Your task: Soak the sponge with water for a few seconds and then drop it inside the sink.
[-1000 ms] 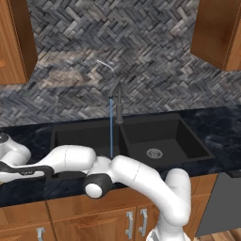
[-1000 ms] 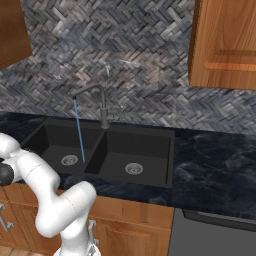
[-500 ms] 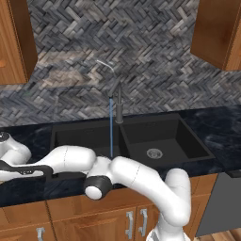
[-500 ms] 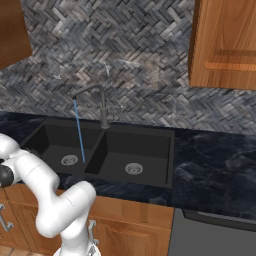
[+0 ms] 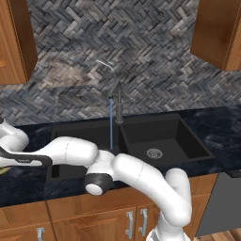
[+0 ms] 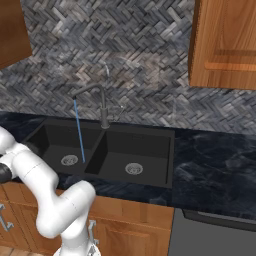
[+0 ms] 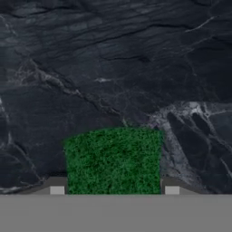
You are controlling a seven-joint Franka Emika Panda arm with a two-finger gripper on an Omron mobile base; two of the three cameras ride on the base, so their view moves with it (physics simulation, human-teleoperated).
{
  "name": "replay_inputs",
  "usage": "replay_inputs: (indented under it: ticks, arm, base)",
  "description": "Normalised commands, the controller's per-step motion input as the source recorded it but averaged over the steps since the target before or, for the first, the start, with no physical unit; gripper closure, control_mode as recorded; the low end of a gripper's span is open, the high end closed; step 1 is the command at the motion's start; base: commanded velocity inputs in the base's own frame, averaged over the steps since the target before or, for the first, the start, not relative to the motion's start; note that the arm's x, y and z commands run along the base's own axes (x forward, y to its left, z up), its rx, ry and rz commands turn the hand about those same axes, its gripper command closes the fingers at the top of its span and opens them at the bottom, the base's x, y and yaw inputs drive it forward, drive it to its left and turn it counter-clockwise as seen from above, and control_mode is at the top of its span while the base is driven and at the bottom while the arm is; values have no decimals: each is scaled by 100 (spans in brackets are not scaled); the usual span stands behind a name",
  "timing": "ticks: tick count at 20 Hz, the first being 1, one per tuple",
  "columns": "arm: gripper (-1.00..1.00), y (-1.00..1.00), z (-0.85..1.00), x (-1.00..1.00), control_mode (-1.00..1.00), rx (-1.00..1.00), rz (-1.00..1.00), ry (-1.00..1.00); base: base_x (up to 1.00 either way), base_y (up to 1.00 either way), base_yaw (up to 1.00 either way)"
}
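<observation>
Green scrub fibre is what you meet first in the hand view: the sponge (image 7: 113, 161) sits squarely between the two fingertips (image 7: 56, 186) of your pincer (image 7: 114, 189), one tip touching each side, so the pincer is clamped on the sponge. Beyond and all around it lies the dark marbled counter (image 7: 113, 59), with pale veins running across; whether the sponge rests on the counter or is just above it, you cannot tell.

Left base view: your arm (image 5: 136, 176) rises at the lower right and reaches leftward across the front of the sink (image 5: 174, 141), its far end running off the left edge of the picture, so the sponge lies well to the left of the basins. A sliver of yellow shows at that edge under the arm. The faucet (image 5: 118, 101) stands behind the divider, and the water (image 5: 111, 123) falls as a thin blue line into the left basin.

Right base view: the arm (image 6: 42, 192) climbs from the lower left and passes out at the left edge. The stream drops from the faucet spout into the left basin beside its silver drain (image 6: 69, 160); the right basin has its own drain (image 6: 133, 169).
</observation>
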Motion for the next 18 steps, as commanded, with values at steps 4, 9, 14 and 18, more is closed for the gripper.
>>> replay_inputs:
  ticks: [4, 9, 14, 18]
  arm:
    - [100, -51, 25, -39, -100, 0, 0, 0]
    - [100, -62, 5, -62, -100, 0, 0, -2]
    - [100, -74, 12, -65, -100, 0, 1, -9]
    - [100, -73, 29, -43, -100, 0, 0, -12]
  base:
    - [0, 0, 0]
    - [0, 0, 0]
    - [0, 0, 0]
    - [0, 0, 0]
